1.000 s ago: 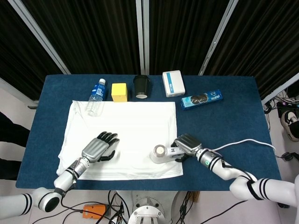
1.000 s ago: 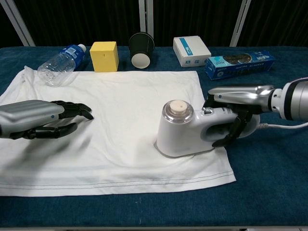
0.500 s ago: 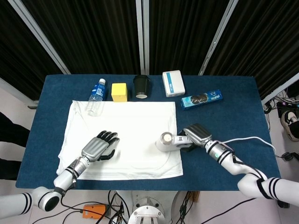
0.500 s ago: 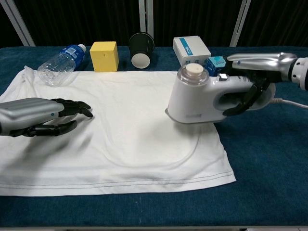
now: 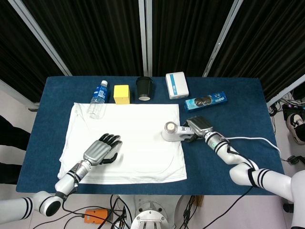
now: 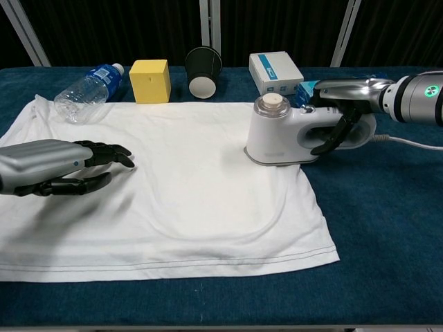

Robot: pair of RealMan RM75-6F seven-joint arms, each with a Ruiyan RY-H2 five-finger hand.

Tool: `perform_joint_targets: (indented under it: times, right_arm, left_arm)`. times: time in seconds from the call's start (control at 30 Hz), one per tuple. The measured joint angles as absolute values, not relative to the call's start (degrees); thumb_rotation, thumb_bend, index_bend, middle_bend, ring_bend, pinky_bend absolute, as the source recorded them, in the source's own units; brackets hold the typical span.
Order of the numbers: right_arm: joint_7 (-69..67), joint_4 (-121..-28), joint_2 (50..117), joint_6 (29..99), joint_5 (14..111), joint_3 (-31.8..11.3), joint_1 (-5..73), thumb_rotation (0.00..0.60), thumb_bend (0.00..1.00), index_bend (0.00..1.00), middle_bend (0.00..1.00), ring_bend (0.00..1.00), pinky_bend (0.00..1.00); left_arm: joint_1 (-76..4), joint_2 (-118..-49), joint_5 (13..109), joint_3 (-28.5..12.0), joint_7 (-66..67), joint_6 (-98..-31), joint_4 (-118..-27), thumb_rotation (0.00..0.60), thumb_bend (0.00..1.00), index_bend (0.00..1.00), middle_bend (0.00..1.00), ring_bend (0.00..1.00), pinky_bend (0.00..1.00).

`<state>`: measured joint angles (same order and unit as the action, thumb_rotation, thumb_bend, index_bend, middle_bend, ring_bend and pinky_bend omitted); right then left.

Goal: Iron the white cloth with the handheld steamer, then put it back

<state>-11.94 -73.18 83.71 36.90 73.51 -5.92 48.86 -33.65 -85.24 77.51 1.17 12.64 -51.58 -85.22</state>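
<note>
The white cloth (image 5: 128,138) (image 6: 173,187) lies spread on the blue table. The white handheld steamer (image 5: 172,132) (image 6: 284,135) sits on the cloth's right edge, towards its far corner. My right hand (image 5: 198,126) (image 6: 342,111) grips the steamer's handle from above. A white cord (image 5: 252,140) trails off to the right. My left hand (image 5: 101,150) (image 6: 59,167) rests palm down on the cloth's left part, fingers together and slightly curled, holding nothing.
Along the far edge of the cloth lie a water bottle (image 5: 97,98) (image 6: 86,86), a yellow block (image 5: 122,94) (image 6: 150,80), a tipped black cup (image 5: 144,88) (image 6: 203,70), a white box (image 5: 177,85) (image 6: 275,72) and a blue biscuit pack (image 5: 205,101) (image 6: 304,91).
My right hand has lifted the steamer from the cloth's near right part and set it down towards its far right corner. A curved crease shows where it stood. The left hand has stayed put.
</note>
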Motion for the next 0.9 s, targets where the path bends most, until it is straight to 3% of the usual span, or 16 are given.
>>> perform_joint_targets:
  times: [0.57, 0.9]
  right_arm:
    - [-16.2, -89.7, 74.2, 46.9, 91.1, 4.2, 42.5, 0.600, 0.35, 1.00, 0.94, 0.97, 0.61]
    - [-19.9, -89.7, 68.7, 56.4, 90.1, 4.4, 36.9, 0.600, 0.35, 1.00, 0.94, 0.97, 0.61]
  left_arm:
    - [-33.9, -85.3, 77.8, 1.1, 12.6, -51.7, -85.2, 0.000, 0.42, 0.11, 0.03, 0.00, 0.00]
    - [-32.7, -83.2, 78.6, 0.2, 11.7, -56.1, -87.5, 0.000, 0.42, 0.11, 0.03, 0.00, 0.00]
